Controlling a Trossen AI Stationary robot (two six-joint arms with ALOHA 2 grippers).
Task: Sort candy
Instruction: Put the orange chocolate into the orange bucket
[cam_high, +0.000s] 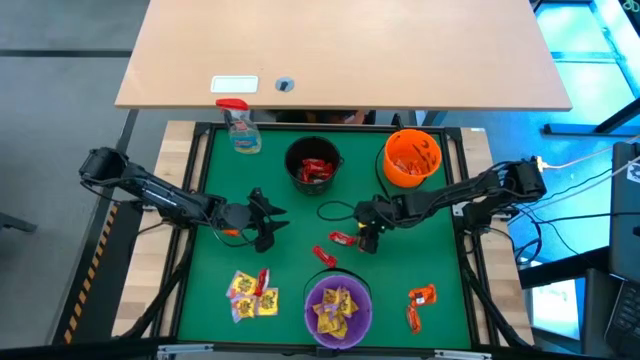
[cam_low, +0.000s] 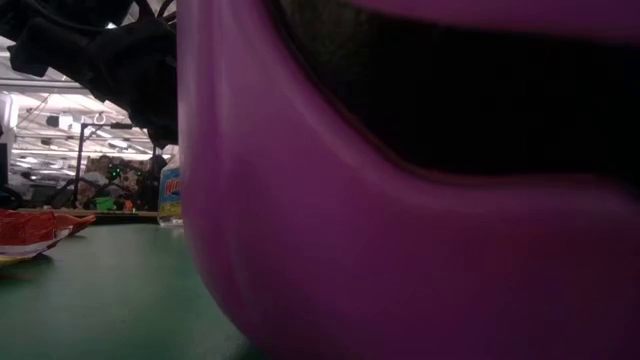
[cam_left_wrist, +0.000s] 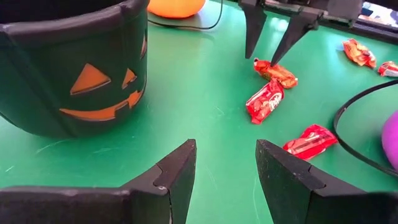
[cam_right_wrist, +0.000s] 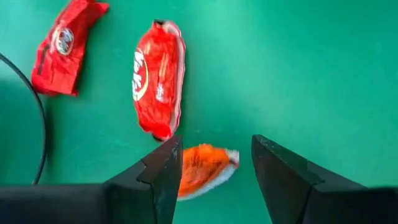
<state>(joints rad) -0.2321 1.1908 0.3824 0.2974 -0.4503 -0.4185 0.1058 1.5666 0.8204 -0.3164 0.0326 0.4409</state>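
An orange candy (cam_right_wrist: 205, 169) lies on the green mat at mid-table, and my right gripper (cam_right_wrist: 216, 146) stands open over it, fingers pointing steeply down, one on either side. Two red candies (cam_right_wrist: 158, 78) (cam_right_wrist: 62, 43) lie just beyond it. My left gripper (cam_left_wrist: 225, 155) hangs open and holds nothing, left of centre (cam_high: 265, 225) beside the black pumpkin bowl (cam_left_wrist: 74, 68). Red candy fills the black bowl (cam_high: 313, 165), orange candy the orange bowl (cam_high: 412, 158), and yellow candy the purple bowl (cam_high: 338, 308). My right gripper has the orange candy's end (cam_left_wrist: 264, 64) between its open fingertips (cam_left_wrist: 273, 59), coming from above. The candy lies flat on the mat. Whether a fingertip touches the wrapper I cannot tell.
A pile of yellow candies (cam_high: 252, 295) lies front left, and two orange ones (cam_high: 420, 305) front right. A spray bottle (cam_high: 240, 125) stands at the back left. A black cable loop (cam_high: 335, 212) lies between the bowls. The purple bowl (cam_low: 400, 250) fills the low view.
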